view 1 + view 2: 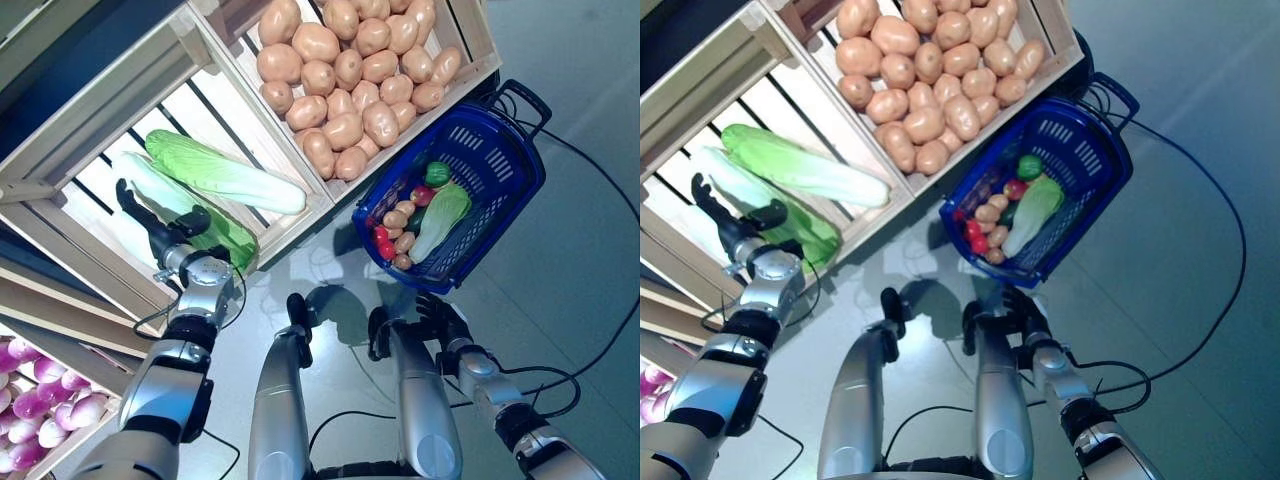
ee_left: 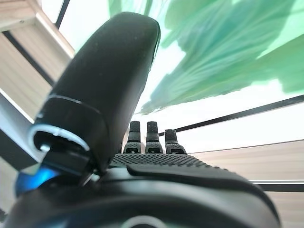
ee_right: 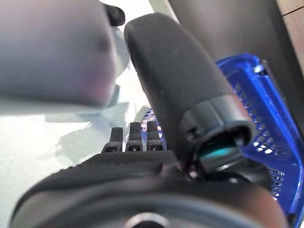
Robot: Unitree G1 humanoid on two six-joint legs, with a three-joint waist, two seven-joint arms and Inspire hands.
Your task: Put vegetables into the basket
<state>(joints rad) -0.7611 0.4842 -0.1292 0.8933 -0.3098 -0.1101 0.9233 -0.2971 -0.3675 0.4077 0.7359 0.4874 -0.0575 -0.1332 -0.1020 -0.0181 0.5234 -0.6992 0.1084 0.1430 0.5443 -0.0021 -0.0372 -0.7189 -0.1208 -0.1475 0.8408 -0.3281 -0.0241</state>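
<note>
My left hand (image 1: 160,232) reaches into a wooden crate (image 1: 90,120) on the stand. Its fingers are straight and its thumb rests by a long green cabbage (image 1: 222,232). A second long cabbage (image 1: 225,172) lies just behind it. The cabbage's green leaf fills the space past the fingers in the left wrist view (image 2: 213,47). The blue basket (image 1: 495,150) stands on the floor at the right. It holds a pale green cabbage (image 1: 440,215), a green pepper (image 1: 437,173), red tomatoes (image 1: 382,240) and small potatoes (image 1: 398,218). My right hand (image 1: 440,315) is open just in front of the basket's near rim.
A crate of potatoes (image 1: 350,70) stands on the stand behind the basket. Purple onions (image 1: 40,400) lie on a lower shelf at the far left. Grey floor (image 1: 570,300) lies to the right of the basket.
</note>
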